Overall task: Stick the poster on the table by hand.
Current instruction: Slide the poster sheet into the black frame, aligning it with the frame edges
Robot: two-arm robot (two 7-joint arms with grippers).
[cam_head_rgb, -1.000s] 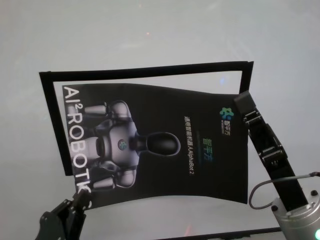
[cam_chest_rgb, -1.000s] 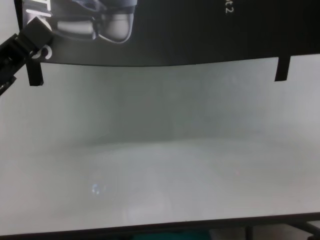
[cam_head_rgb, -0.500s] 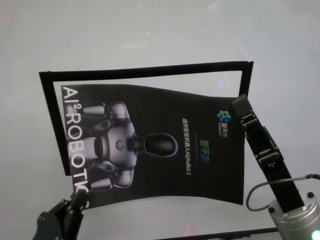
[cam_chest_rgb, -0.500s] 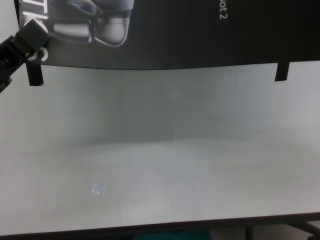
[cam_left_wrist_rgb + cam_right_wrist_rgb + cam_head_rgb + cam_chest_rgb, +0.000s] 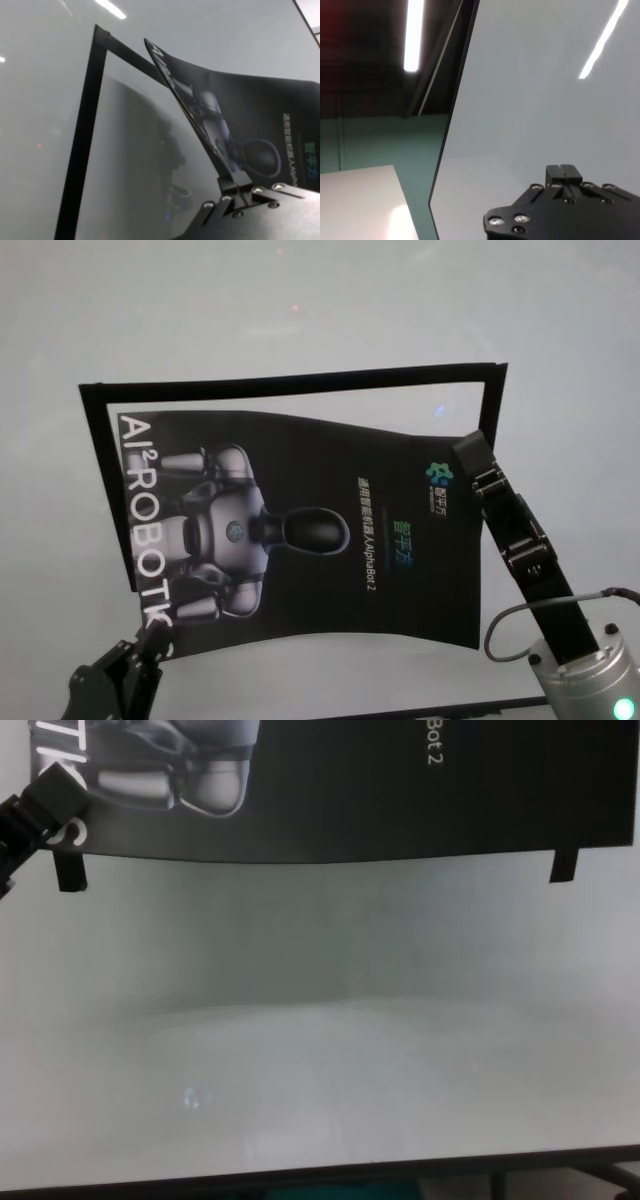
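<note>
The poster [image 5: 300, 530], black and glossy with a silver robot figure and white lettering, hangs bowed a little above the table [image 5: 300, 300]. My left gripper [image 5: 152, 638] is shut on its near left corner. In the left wrist view the left gripper [image 5: 235, 182] pinches the edge of the poster [image 5: 250, 115]. My right gripper [image 5: 468, 452] is shut on the poster's right edge. In the right wrist view the right gripper [image 5: 563, 175] has its fingers pressed together, and the sheet itself does not show. In the chest view the poster [image 5: 400, 790] fills the top, with the left gripper [image 5: 60, 795] at its corner.
A black tape frame [image 5: 290, 382] lies on the table along the far, left and right sides under the poster. Its near ends [image 5: 563, 866] stick out below the sheet. The table's dark front edge [image 5: 320, 1175] runs along the bottom of the chest view.
The poster and both grippers have shifted a little to the left and toward me. In the chest view the poster's near edge has moved down.
</note>
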